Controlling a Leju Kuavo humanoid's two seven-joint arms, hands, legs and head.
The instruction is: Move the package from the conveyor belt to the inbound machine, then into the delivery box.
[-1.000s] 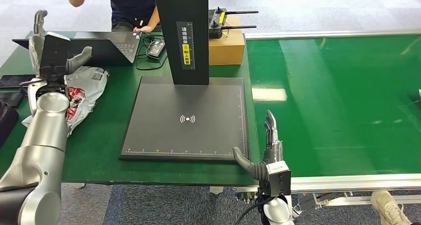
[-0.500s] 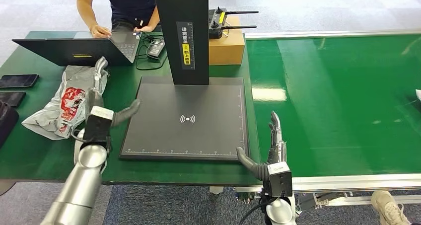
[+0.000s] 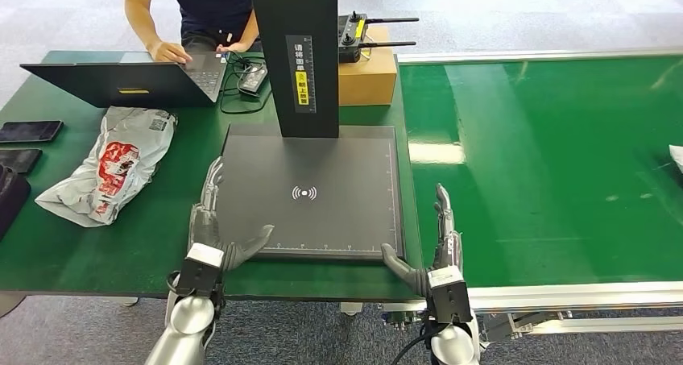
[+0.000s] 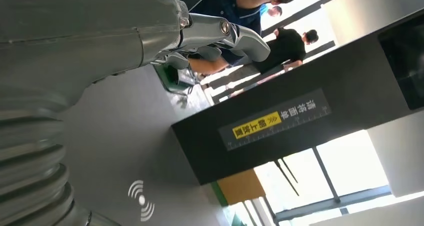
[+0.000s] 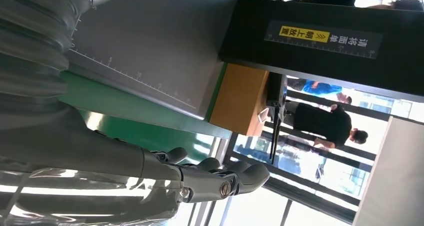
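Both of the humanoid's hands rest empty at the near edge of the inbound machine (image 3: 308, 192), a dark grey scanning plate with a black upright column (image 3: 294, 55) rising at its 12 o'clock side. The left hand (image 3: 211, 228) lies at the plate's 7 o'clock corner, fingers (image 3: 212, 186) stretched forward and spread, thumb angled onto the plate, holding nothing. The right hand (image 3: 431, 248) sits at the 5 o'clock corner, between the plate and the conveyor belt (image 3: 548, 163), its fingers straight and apart, likewise holding nothing. The package (image 3: 109, 165), a crumpled grey mailer bag with red print, lies on the green surface (image 3: 161, 244) at the plate's 9 o'clock, well apart from both hands. Farther back, at 11 o'clock, a person (image 3: 197, 10) types on an open laptop (image 3: 129, 79); a brown cardboard box (image 3: 368, 75) carrying a black remote controller (image 3: 354, 36) stands just beside the column at 1 o'clock. Two phones (image 3: 28, 131) lie at the surface's far 9 o'clock edge. The wrist views show the column's yellow warning label (image 4: 257, 126).
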